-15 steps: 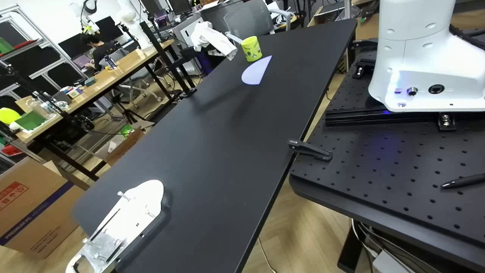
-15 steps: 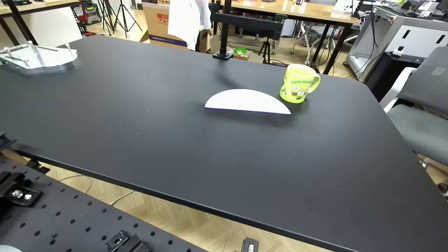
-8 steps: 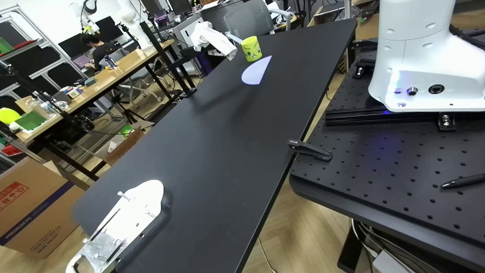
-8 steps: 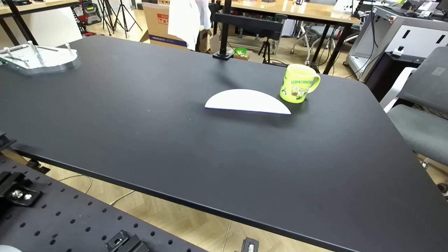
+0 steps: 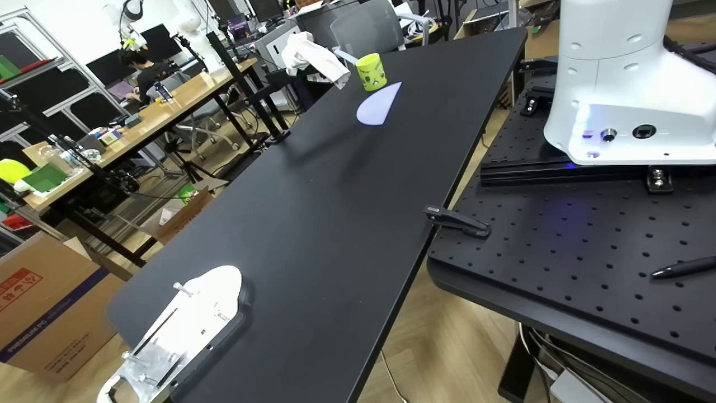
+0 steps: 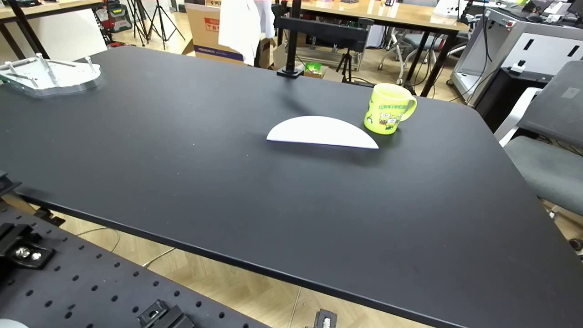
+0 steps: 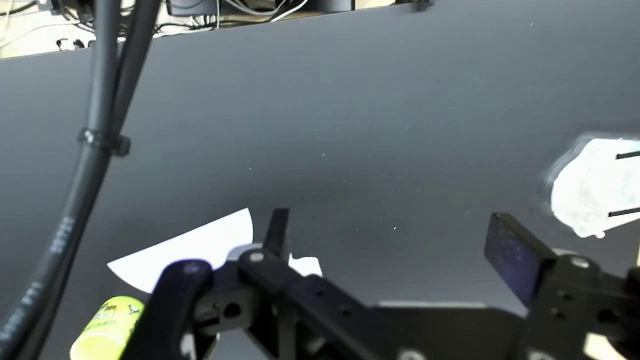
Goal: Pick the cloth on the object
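And there's the cloth [image 5: 316,59], near the top of the frame, left of centre, in an exterior view: white, rumpled, bunched at its upper end, one long fold slanting toward the lower right! Swing to an exterior view where the cloth [image 6: 239,32] comes in at the top edge, left of centre, its upper part cut off, narrowing to a tip below, a faintly bluish strip down its right side, and the black post [image 6: 293,41] standing just to its right; what bears it, I cannot tell. Down in the wrist view the gripper [image 7: 390,226] is released, two fingers spread wide, dark desk [image 7: 370,125] showing between them; a small white patch [image 7: 306,266] peeks out by the finger toward the left, and whether that is cloth I cannot tell. Now the count! One cloth. One yellow-green mug [image 6: 387,109], upper right, cartoon-printed, upright. One white half-round sheet [image 6: 321,131], just beside it. One white pegged board [image 6: 63,75], upper left, well apart from both. And one black pen [image 5: 683,268], at the right edge in an exterior view!
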Controlling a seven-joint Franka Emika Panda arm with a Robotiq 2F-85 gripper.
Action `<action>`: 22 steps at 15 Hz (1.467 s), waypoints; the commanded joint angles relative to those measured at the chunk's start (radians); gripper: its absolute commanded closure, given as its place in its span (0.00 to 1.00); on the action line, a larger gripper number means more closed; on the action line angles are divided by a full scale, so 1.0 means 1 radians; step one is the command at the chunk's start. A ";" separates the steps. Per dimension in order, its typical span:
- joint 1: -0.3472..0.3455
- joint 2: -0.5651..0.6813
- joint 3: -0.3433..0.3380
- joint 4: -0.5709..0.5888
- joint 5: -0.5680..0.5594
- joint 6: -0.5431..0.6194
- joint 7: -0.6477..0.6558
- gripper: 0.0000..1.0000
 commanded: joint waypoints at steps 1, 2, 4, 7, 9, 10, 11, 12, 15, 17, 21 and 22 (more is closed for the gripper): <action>-0.053 0.040 0.002 -0.016 -0.081 0.152 0.006 0.00; -0.063 0.062 0.000 -0.018 -0.108 0.207 0.003 0.00; -0.078 0.119 -0.004 -0.011 -0.150 0.306 0.003 0.00; -0.081 0.220 -0.004 0.013 -0.174 0.410 0.003 0.00; -0.074 0.287 -0.002 0.031 -0.179 0.466 0.002 0.00; -0.071 0.320 -0.002 0.042 -0.176 0.485 0.001 0.00; -0.067 0.352 -0.004 0.054 -0.170 0.499 -0.002 0.00; -0.065 0.381 -0.005 0.063 -0.169 0.510 -0.001 0.00; -0.059 0.456 -0.002 0.094 -0.171 0.532 0.006 0.00; -0.052 0.497 0.000 0.116 -0.173 0.544 0.007 0.00; -0.034 0.572 0.005 0.164 -0.169 0.543 0.008 0.00; -0.029 0.591 0.004 0.178 -0.157 0.533 0.008 0.00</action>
